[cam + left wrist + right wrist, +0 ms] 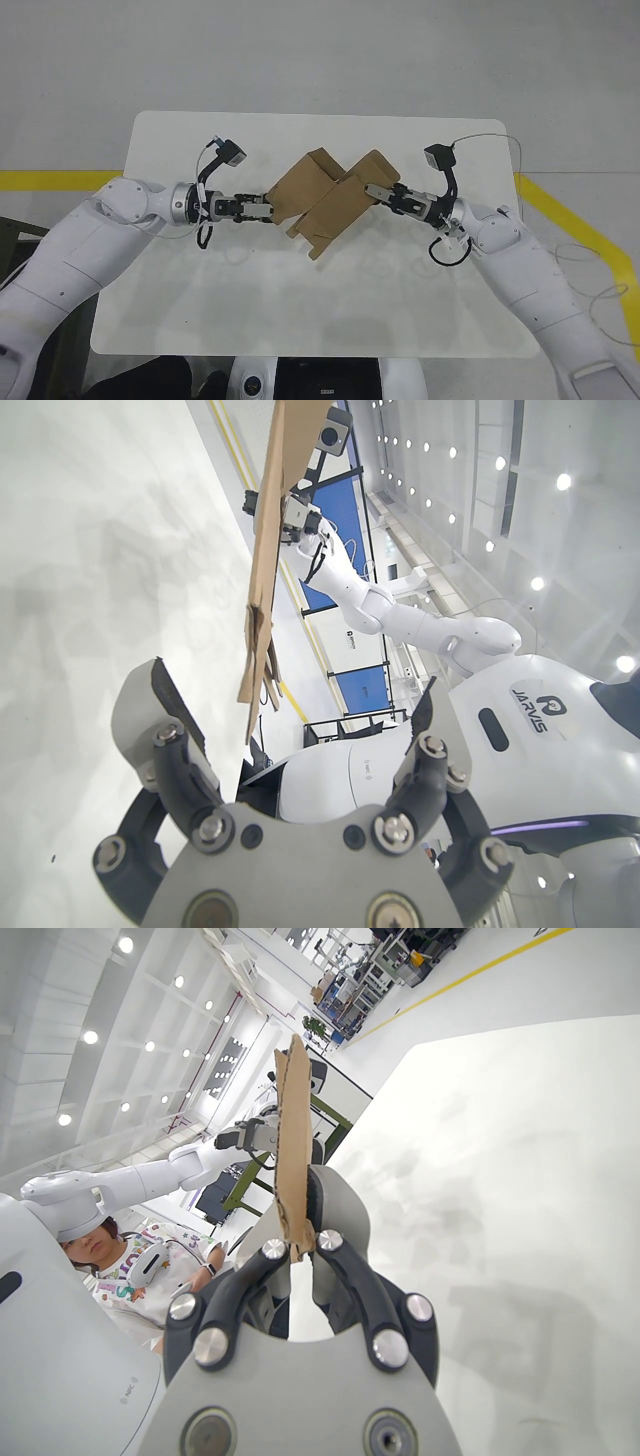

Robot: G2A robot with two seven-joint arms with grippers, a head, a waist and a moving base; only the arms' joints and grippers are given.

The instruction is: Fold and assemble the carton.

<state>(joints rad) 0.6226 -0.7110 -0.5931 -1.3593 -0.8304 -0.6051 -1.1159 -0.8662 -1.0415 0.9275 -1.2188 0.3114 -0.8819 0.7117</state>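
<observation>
Got the right gripper (300, 1240) pinched on one edge of the flat cardboard carton (325, 200) over the middle of the tabletop (200, 300), so the wide-open left gripper (294, 677) can grab the opposite edge, I reckon.

Left end effector (294, 677) spread wide; right end effector (300, 1208) pinched closed; both facing inward.

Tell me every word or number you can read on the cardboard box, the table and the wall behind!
Carton: none; its brown faces are plain in all three views.
Table: none; no print on its white top.
Wall panel behind, in the left wrist view: a small dark mark, too small to read.
</observation>
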